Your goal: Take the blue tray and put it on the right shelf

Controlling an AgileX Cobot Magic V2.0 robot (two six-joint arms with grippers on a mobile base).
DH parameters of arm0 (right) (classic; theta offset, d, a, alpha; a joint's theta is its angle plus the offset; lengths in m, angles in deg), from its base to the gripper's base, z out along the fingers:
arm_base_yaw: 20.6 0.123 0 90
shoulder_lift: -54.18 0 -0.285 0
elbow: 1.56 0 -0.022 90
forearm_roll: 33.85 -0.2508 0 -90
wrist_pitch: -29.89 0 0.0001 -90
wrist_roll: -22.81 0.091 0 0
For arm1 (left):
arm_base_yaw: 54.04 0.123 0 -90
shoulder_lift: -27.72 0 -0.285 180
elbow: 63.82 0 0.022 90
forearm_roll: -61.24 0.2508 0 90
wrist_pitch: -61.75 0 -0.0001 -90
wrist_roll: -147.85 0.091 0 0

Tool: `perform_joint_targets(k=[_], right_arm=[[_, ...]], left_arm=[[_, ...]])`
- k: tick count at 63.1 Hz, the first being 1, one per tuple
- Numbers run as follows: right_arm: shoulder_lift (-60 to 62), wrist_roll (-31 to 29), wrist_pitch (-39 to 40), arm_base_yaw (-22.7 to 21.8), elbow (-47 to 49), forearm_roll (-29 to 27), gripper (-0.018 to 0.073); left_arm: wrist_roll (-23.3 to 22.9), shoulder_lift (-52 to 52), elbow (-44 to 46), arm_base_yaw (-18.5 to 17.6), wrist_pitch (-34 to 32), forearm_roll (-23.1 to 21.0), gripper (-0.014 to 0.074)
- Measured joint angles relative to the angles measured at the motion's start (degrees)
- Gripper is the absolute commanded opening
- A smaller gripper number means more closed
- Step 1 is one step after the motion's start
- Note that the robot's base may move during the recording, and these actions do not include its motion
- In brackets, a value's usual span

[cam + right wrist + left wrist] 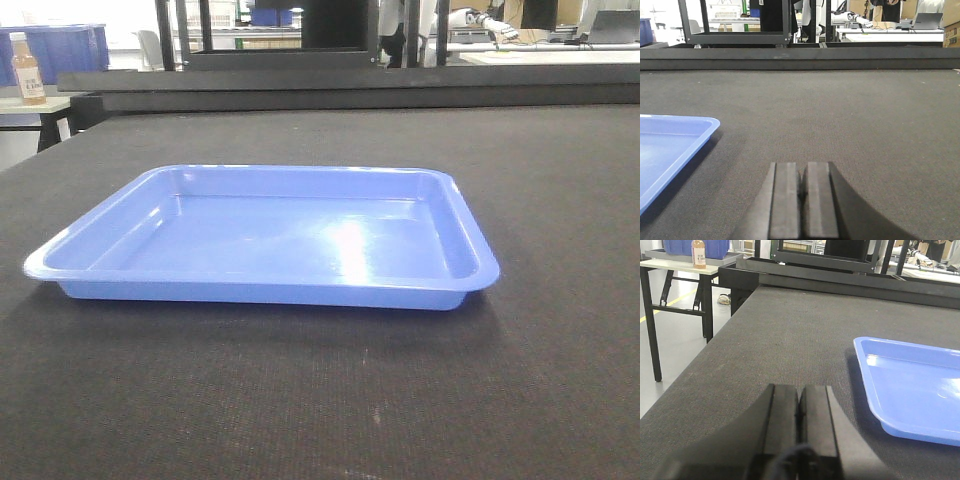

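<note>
Stretching beneath the tray (270, 235), a broad table (560, 200) with a dark, woven-looking top is bearing it. The tray is lying flat, open side up. It is a shallow, glossy, light blue rectangle with rounded corners and a flared rim, and ceiling light is glinting off its floor.

Far behind the tray and to its left, a darker blue bin (70, 45) is sitting on a pale side table (30, 105).

Left of the tray and apart from it, the left gripper (799, 395) is hanging low over the table, its two black fingers pressed together and pinching nothing. Right of the tray, also apart from it, the right gripper (802, 172) is doing the same, with fingers together and nothing between them.

Beside the bin, a small bottle (27, 68) of amber liquid with a white cap is standing upright.
</note>
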State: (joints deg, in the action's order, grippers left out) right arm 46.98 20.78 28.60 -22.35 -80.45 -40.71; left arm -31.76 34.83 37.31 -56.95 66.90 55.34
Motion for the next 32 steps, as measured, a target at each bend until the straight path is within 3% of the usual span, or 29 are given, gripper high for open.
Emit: perform_joint_targets(k=[32], right_arm=[[0.0,0.0,0.0,0.0,0.0,0.0,0.0056]], left_arm=[[0.0,0.0,0.0,0.0,-0.2,0.0,-0.0048]])
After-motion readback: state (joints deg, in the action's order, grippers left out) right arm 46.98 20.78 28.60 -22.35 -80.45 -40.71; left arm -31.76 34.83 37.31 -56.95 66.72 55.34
